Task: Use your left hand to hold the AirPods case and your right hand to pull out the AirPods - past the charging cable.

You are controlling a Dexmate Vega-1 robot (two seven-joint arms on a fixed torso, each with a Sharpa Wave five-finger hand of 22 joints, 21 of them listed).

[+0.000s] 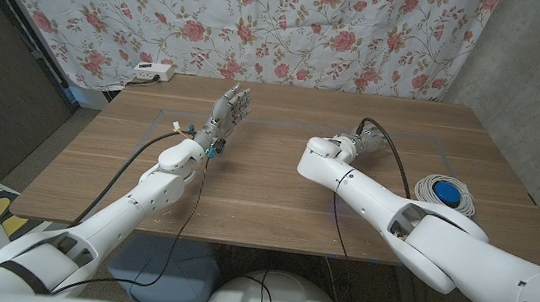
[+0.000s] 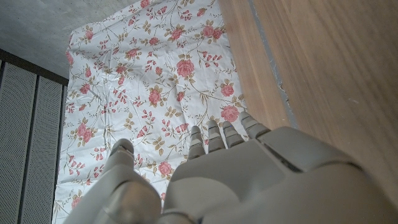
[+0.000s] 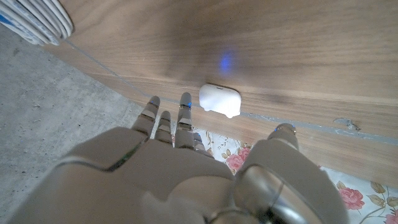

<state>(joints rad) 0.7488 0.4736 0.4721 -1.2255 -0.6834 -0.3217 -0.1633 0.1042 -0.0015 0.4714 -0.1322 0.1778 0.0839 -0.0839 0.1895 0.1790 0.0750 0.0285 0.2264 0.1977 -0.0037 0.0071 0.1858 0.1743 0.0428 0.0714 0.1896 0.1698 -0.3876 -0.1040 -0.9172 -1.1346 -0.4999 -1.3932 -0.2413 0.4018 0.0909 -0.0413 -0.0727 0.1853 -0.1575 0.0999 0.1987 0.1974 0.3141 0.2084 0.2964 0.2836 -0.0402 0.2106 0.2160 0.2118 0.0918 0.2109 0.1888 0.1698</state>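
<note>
On the wooden table [image 1: 276,187] we can find the white AirPods case [image 3: 220,100] plainly from the right wrist camera alone, lying on the wood just beyond our right hand's fingertips [image 3: 185,102], apart from them. From the head camera the case is too small or too hidden behind the hand to pick out, and we cannot tell whether its lid is up. A coil of white charging cable [image 1: 444,192] with a blue centre lies near the table's right edge, well apart from the case; the right wrist picture cuts it off at a corner.

Our left hand [image 1: 227,109] stands raised over the far left part of the table, fingers apart and pointing level toward the cloth, holding nothing. Our right hand [image 1: 367,138] reaches toward the far middle, fingers spread, empty as well, with the arm bent at the elbow.

Behind the table hangs a floral cloth [image 1: 264,20], and a white power strip [image 1: 152,72] sits by the far left corner.
</note>
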